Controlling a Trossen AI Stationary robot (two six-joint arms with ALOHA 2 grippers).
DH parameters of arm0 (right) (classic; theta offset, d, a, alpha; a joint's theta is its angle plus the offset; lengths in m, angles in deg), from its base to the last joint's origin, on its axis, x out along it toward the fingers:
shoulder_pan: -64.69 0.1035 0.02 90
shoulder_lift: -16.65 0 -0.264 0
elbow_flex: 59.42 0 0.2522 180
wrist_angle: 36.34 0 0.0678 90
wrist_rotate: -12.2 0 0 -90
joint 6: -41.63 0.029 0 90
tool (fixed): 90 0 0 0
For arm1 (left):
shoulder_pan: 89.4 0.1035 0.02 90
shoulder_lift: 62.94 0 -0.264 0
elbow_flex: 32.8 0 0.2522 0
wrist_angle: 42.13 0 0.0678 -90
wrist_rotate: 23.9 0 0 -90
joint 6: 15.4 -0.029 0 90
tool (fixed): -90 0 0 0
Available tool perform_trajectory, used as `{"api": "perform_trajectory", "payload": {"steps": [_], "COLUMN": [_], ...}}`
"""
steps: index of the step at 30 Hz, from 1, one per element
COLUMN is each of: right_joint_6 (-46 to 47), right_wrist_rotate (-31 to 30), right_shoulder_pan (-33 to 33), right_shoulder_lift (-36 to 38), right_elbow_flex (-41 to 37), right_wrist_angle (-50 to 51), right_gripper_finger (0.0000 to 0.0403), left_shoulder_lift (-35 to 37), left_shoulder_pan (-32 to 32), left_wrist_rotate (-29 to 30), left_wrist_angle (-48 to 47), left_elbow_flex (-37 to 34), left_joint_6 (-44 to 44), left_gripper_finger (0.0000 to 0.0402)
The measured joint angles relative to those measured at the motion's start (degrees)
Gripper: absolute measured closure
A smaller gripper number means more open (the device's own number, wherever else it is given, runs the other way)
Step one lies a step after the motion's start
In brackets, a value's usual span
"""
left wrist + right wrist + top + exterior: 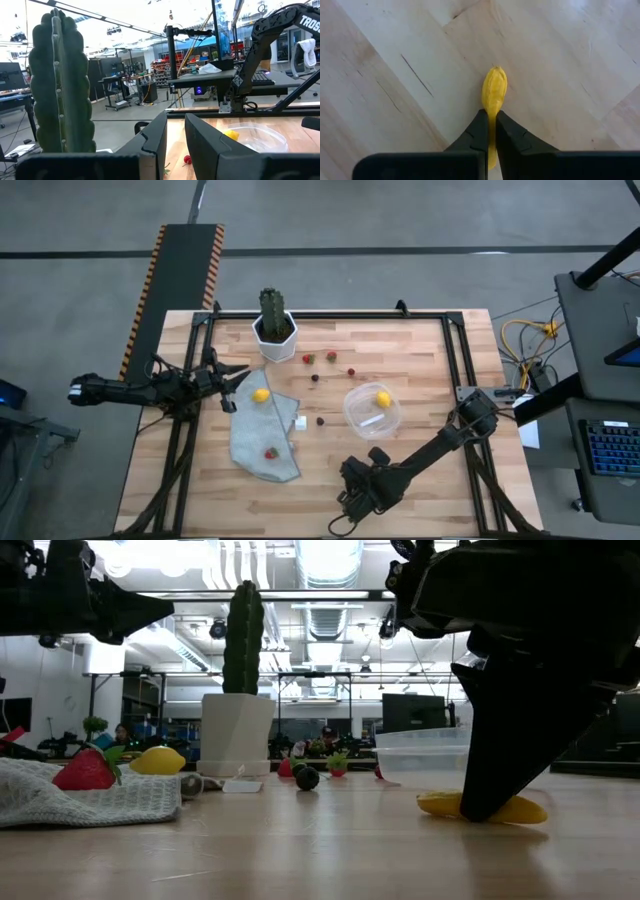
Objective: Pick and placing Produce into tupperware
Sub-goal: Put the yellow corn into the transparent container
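A yellow-orange carrot-like stick lies flat on the wood near the table's near edge, and my right gripper is shut on it. The round clear tupperware stands right of centre with one yellow lemon inside. A second lemon rests at the top edge of a grey cloth, which also carries a red strawberry. Several small red and dark berries dot the table behind. My left gripper hovers open beside the second lemon, raised off the table. My right gripper pinches the carrot-like stick between its two fingers, one on each long side, at about mid length. The fingers come from above, pointing down. The stick still lies level on the table, both ends showing past the finger.
A green cactus in a white pot stands near the far edge. A small white cube sits beside the cloth. Black frame rails run along the table's sides. Bare wood lies between the right gripper and the tupperware.
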Motion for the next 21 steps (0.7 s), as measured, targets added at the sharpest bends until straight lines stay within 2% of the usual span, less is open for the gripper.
{"api": "perform_trajectory", "payload": {"steps": [13,21], "right_joint_6": [-6.65,-9.25], "right_wrist_rotate": [-2.02,-6.75], "right_shoulder_pan": [-1.07,-2.69], "right_shoulder_lift": [1.18,1.49], "right_elbow_flex": [5.91,11.48], "right_wrist_angle": [1.78,15.13], "right_gripper_finger": [0.0394,0.0394], "left_shoulder_lift": [-0.45,-0.68], "left_shoulder_pan": [-0.01,-0.01], "left_wrist_rotate": [0.0,0.0], "left_wrist_angle": [-0.03,-0.06], "left_elbow_flex": [0.0,0.0], "left_joint_6": [0.0,1.34], "left_gripper_finger": [0.0345,0.0345]}}
